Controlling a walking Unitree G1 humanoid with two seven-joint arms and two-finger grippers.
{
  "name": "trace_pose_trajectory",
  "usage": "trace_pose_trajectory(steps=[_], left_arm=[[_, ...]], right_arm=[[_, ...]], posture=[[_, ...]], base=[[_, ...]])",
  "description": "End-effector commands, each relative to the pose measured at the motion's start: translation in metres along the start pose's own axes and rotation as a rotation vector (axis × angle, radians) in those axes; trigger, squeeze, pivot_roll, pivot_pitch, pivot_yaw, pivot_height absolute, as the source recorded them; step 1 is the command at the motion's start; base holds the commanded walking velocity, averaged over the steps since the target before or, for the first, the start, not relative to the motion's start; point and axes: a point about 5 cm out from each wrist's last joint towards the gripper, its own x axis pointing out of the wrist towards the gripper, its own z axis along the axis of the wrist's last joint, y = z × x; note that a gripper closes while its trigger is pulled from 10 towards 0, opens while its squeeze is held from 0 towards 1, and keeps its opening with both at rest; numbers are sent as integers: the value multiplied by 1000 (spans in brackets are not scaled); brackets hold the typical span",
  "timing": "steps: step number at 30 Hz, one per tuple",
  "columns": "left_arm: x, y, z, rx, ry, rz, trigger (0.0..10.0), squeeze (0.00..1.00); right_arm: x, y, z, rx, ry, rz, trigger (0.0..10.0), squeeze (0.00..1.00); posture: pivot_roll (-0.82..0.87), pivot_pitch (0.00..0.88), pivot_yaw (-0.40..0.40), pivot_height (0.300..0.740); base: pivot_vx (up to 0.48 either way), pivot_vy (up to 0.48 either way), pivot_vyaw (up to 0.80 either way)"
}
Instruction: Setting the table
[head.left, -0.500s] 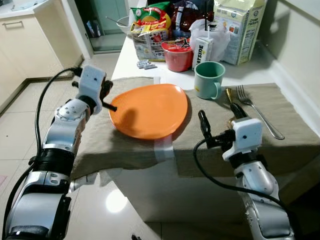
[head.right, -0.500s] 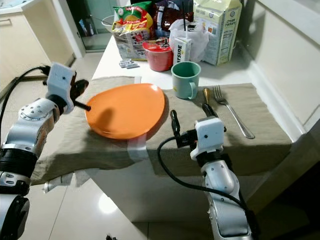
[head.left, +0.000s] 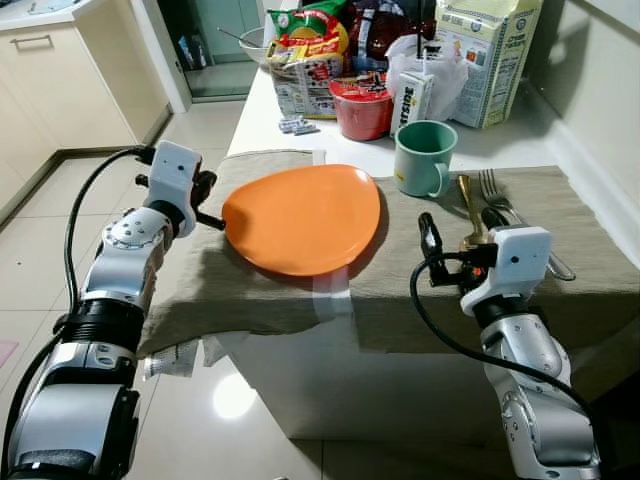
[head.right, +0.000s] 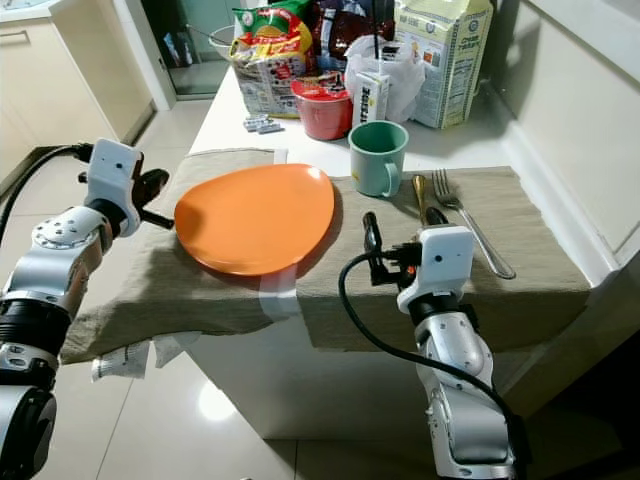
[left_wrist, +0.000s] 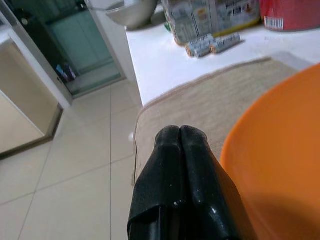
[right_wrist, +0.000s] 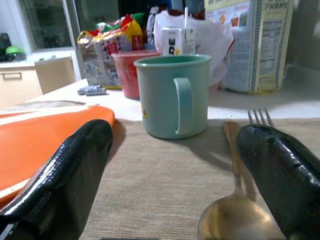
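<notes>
An orange plate (head.left: 302, 217) lies on a beige cloth (head.left: 400, 285) at the near end of the white table. Behind its right side stands a teal mug (head.left: 424, 158). To the right of the mug lie a gold spoon (head.left: 466, 205) and a silver fork (head.left: 500, 195), side by side. My left gripper (head.left: 215, 220) is shut with nothing in it, its tips at the plate's left rim (left_wrist: 260, 150). My right gripper (head.left: 460, 228) is open low over the cloth. The spoon's bowl (right_wrist: 240, 220) lies between its fingers, closer to the right one (right_wrist: 275, 165).
Behind the cloth the table holds a red cup (head.left: 362, 110), snack bags (head.left: 305, 50), a small drink carton (head.left: 412, 98), a large carton (head.left: 490, 55) and batteries (head.left: 295, 125). A wall runs along the right. To the left are tiled floor and cabinets (head.left: 60, 80).
My right gripper has moved forward and to the right, up to the spoon. My left gripper has dropped slightly and stays at the plate's left rim. The camera view has shifted a little.
</notes>
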Motion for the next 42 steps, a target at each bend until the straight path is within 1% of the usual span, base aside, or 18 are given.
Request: trace_pose_trajectory(steps=[1, 2, 7, 11, 13, 17, 18, 20, 23, 24, 25, 26, 27, 28, 32, 35, 38, 42], left_arm=[[-2, 3, 4, -12, -32, 8, 10000, 0], [-2, 1, 8, -31, -55, 2, 10000, 0], [-1, -2, 7, -27, -54, -17, 10000, 0], [-1, -10, 1, -25, -40, -48, 10000, 0], [-2, -18, -5, -33, -32, -84, 10000, 0], [-2, -22, -11, -36, -4, -89, 10000, 0], [-2, -23, -11, -44, -7, -94, 10000, 0], [-2, -24, -10, -43, -8, -97, 10000, 0], [-3, -28, -11, -44, -11, -115, 10000, 0], [-4, -31, -13, -51, -8, -127, 10000, 0], [-4, -31, -13, -51, -8, -127, 10000, 0], [-4, -33, -14, -52, -5, -130, 10000, 0], [-5, -34, -18, -62, 6, -131, 10000, 0], [-5, -34, -18, -62, 6, -131, 10000, 0], [-8, -38, -25, -74, 21, -139, 10000, 0], [-10, -42, -29, -81, 30, -149, 10000, 0], [-11, -43, -31, -86, 36, -149, 10000, 0], [-14, -46, -35, -87, 43, -160, 10000, 0]], right_arm=[[2, 1, 8, 10, -23, 5, 10000, 0], [2, 1, 8, 9, -20, 11, 10000, 0], [4, 2, 8, 10, -18, 16, 10000, 0], [7, 3, 12, 27, -26, 17, 10000, 0], [9, 2, 16, 47, -29, 12, 10000, 0], [12, 0, 18, 84, -25, -2, 10000, 0], [14, -2, 19, 111, -19, -12, 10000, 0], [15, -3, 20, 127, -16, -17, 10000, 0], [19, -5, 21, 200, 2, -31, 10000, 0], [21, -7, 21, 249, 14, -40, 10000, 0], [21, -7, 21, 249, 14, -40, 10000, 0], [23, -8, 22, 275, 21, -44, 10000, 0], [25, -10, 22, 326, 36, -57, 10000, 0], [25, -10, 22, 326, 36, -57, 10000, 0], [29, -13, 22, 394, 59, -72, 10000, 0], [32, -14, 24, 423, 67, -70, 10000, 0], [34, -13, 25, 437, 72, -62, 10000, 0], [38, -11, 28, 490, 79, -52, 10000, 0]], posture=[[-219, 39, 126, 740], [-217, 39, 124, 740], [-214, 36, 122, 740], [-213, 35, 120, 740], [-213, 36, 118, 740], [-216, 38, 118, 740], [-217, 38, 117, 740], [-217, 38, 117, 740], [-217, 40, 116, 740], [-218, 40, 115, 740], [-218, 40, 115, 740], [-217, 41, 116, 740], [-217, 41, 116, 740], [-217, 41, 116, 740], [-214, 43, 111, 740], [-212, 42, 109, 740], [-211, 43, 108, 740], [-207, 42, 104, 740]], base=[[0, 0, 0], [0, 0, 0], [0, 0, 0], [0, 0, 0], [0, 0, 0], [0, 0, 0], [0, 0, 0], [0, 0, 0], [0, 0, 0], [0, 0, 0], [0, 0, 0], [0, 0, 0], [0, 0, 0], [0, 0, 0], [0, 0, 0], [0, 0, 0], [0, 0, 0], [0, 0, 0]])
